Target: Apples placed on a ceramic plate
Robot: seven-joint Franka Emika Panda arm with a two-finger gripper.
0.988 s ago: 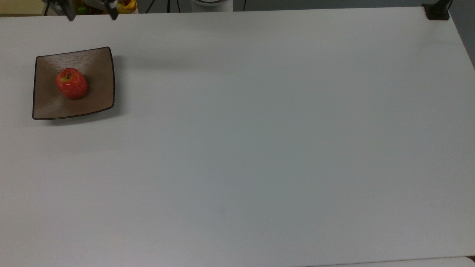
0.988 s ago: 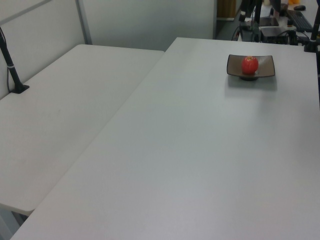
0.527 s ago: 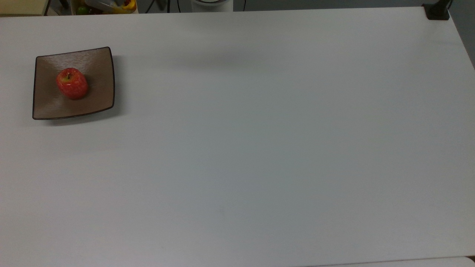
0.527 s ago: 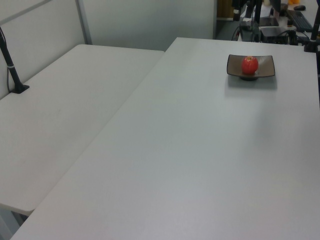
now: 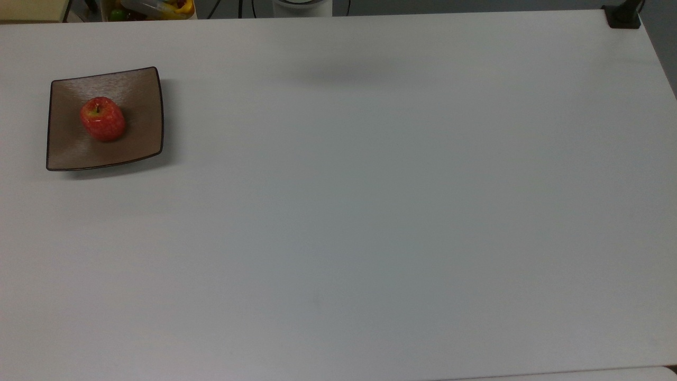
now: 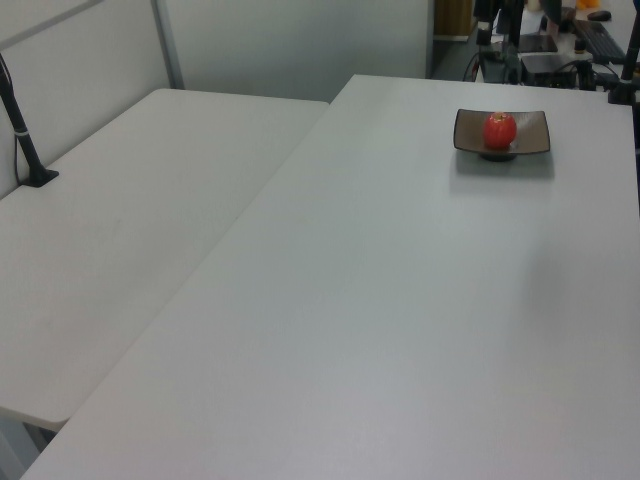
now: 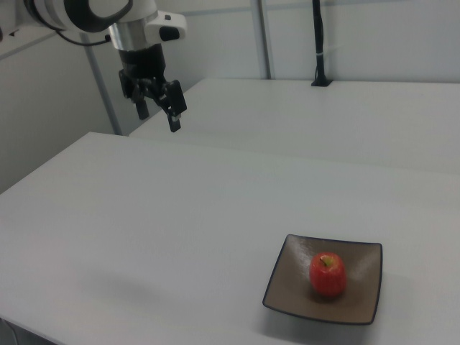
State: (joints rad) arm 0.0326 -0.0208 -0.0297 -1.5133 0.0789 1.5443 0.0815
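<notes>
We take the ceramic plate (image 7: pixel 356 296) as our landmark. The apple (image 7: pixel 328 274) sits upright on it, stem up, a little off the plate's middle: toward the top view's left (image 5: pixel 102 118) and, in the right view, slightly left of centre. The plate rests flat on the white table (image 5: pixel 370 211), near that table's corner in the top view's upper left, and nothing else lies beside it.

Our gripper (image 7: pixel 158 110) hangs high above the table, well apart from the plate. In the right view it lies up and to the left of the plate, with the whole bare tabletop between them. Its two fingers stand spread with a clear gap, and nothing is held between them.

So the relation that matters reads simply: from the gripper, the apple lies down and toward the right view's right, across the table. The apple is nearly round, so we see no long axis to line up with.

We judge the placing done, since the fruit rests on the dish and the gripper is free of it.
</notes>
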